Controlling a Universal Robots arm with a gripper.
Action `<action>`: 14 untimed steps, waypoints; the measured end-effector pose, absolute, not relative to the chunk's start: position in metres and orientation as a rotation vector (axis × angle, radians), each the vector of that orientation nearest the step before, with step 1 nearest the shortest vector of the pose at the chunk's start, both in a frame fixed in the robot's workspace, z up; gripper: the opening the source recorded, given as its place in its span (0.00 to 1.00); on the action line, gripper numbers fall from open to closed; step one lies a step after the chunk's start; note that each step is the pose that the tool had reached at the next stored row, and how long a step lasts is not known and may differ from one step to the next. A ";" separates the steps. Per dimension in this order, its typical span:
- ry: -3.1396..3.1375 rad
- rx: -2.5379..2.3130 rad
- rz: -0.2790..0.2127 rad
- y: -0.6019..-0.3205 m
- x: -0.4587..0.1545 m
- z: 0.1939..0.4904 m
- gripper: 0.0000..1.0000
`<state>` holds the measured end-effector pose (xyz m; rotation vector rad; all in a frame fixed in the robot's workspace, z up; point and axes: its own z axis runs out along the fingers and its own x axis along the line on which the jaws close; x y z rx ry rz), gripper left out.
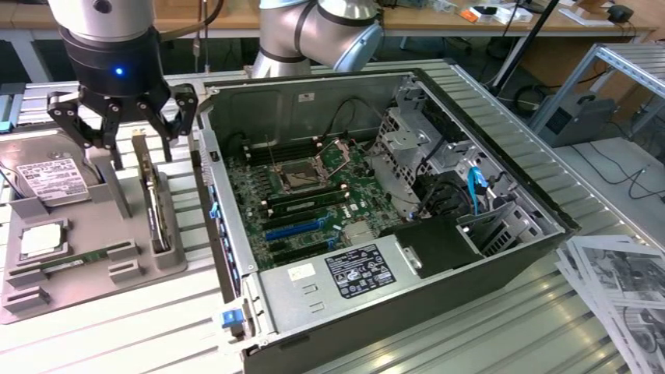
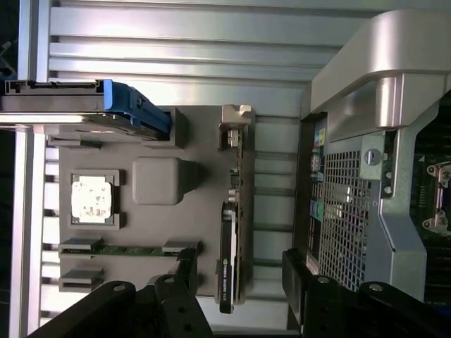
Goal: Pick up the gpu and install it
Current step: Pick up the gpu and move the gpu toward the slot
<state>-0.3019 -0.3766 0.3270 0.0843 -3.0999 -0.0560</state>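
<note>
Case: open computer case [image 1: 416, 202], on its side; the exterior view looks onto the motherboard [image 1: 301, 195], the wrist view meets its perforated outer wall.
Tray: grey tray [image 1: 62, 300] just beside it, at the exterior view's left.
Gripper: gripper [image 1: 135, 136] above the tray, jaws spread wide, holding nothing.
Gpu: gpu [image 2: 231, 239] on edge in the tray; the wrist view lines it up below and between the jaws.

On your ribbed aluminium table [image 1: 468, 343], the grey moulded plastic tray [image 1: 93, 288] sits at the exterior view's left, with the open black steel computer case [image 1: 447, 300] just beside it on the right. In the tray, the boxy white-labelled hard drive [image 1: 47, 179] sits at the far left corner. The square silver processor chip [image 1: 42, 238] and the thin green memory stick [image 1: 78, 261] lie nearer the front. The dark flat gpu card [image 1: 156, 206] stands on edge along the tray's case side. The black two-fingered gripper [image 1: 127, 132] hangs above the card's far end, its fingers spread to either side.
</note>
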 end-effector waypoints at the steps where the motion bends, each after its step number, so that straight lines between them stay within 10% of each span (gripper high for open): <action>1: -3.100 0.084 -0.056 -0.377 -0.302 0.326 0.60; 14: -3.100 0.084 -0.056 -0.377 -0.302 0.307 0.60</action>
